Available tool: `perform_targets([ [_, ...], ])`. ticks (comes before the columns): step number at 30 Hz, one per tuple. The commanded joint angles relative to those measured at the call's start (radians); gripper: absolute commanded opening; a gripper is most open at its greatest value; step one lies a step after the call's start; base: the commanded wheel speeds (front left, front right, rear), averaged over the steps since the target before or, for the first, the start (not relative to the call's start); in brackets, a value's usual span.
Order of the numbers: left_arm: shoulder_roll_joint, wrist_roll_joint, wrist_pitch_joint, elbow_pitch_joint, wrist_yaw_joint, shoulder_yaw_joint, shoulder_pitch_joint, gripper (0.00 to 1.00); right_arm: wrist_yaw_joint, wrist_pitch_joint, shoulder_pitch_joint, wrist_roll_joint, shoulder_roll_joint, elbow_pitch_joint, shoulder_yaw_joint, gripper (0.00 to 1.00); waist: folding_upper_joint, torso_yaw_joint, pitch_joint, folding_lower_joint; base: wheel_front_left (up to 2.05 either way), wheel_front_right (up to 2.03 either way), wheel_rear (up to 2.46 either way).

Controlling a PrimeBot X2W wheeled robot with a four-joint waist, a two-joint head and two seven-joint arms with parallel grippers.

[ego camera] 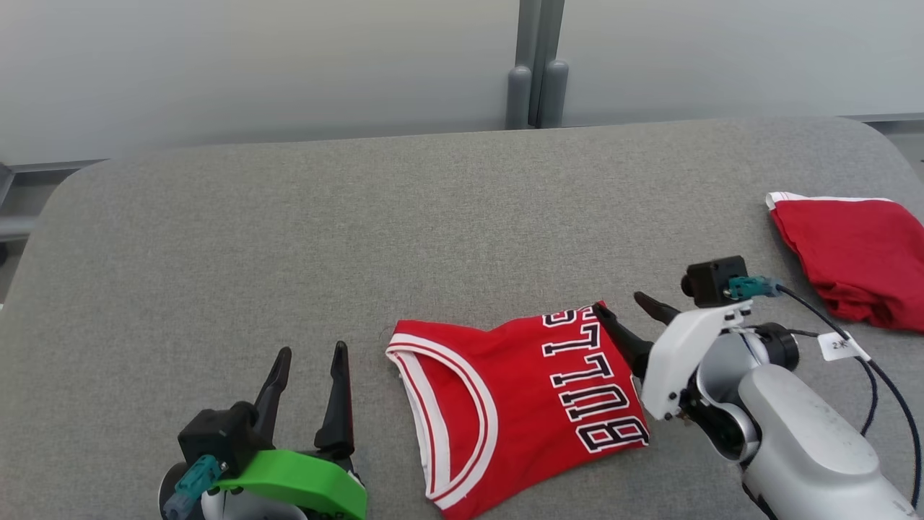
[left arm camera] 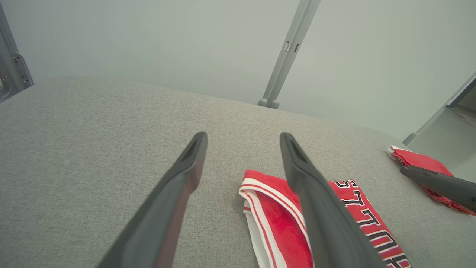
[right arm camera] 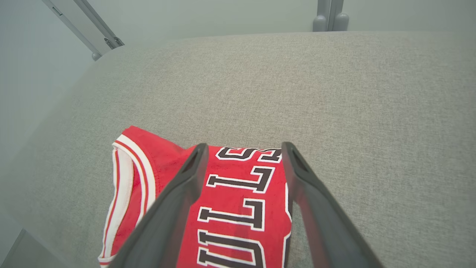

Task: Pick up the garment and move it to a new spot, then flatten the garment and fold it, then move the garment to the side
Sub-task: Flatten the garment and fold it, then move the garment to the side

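The garment (ego camera: pixel 520 404), a red jersey with white trim and black lettering, lies folded near the front edge of the grey table (ego camera: pixel 289 231). The garment (left arm camera: pixel 275 219) lies just right of my left gripper (ego camera: pixel 312 350), which stands open and apart from it with nothing between its fingers (left arm camera: pixel 243 137). My right gripper (ego camera: pixel 619 303) is open at the jersey's right edge, its fingers pointing left over the lettering. In the right wrist view the open fingers (right arm camera: pixel 244 146) straddle the letters of the garment (right arm camera: pixel 241 193) without holding it. One dark finger of the right gripper (left arm camera: pixel 438 184) shows at the right of the left wrist view.
A second red cloth (ego camera: pixel 859 253) lies bunched at the table's right edge, also seen as red cloth (left arm camera: pixel 416 158) from the left wrist. Grey posts (ego camera: pixel 538 72) stand behind the table against a pale wall. A cable with a white tag (ego camera: pixel 841 347) trails from the right wrist.
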Motion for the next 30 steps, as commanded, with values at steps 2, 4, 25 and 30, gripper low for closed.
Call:
perform_targets([
  [2, 0.013, 0.007, 0.003, -0.01, 0.003, 0.004, 0.015, 1.0, 0.0, 0.015, 0.049, -0.001, -0.033, -0.011, -0.023, 1.0, 0.0, -0.006, 0.007, 0.0, 0.0, 0.0, 0.0],
  [4, 0.018, 0.01, 0.003, -0.015, 0.006, 0.006, 0.008, 1.0, 0.0, 0.027, 0.068, -0.007, -0.05, -0.014, -0.036, 1.0, 0.0, 0.0, 0.018, 0.0, 0.0, 0.0, 0.0],
  [25, 0.048, 0.031, -0.001, -0.053, 0.023, 0.025, -0.052, 1.0, 0.0, 0.171, 0.039, 0.094, -0.071, 0.124, -0.075, 1.0, 0.0, 0.138, 0.136, 0.0, 0.0, 0.0, 0.0],
  [30, 0.051, 0.032, -0.006, -0.052, 0.025, 0.028, -0.056, 1.0, 0.0, 0.191, 0.026, 0.126, -0.067, 0.154, -0.051, 0.91, 0.0, 0.146, 0.145, 0.0, 0.0, 0.0, 0.0],
])
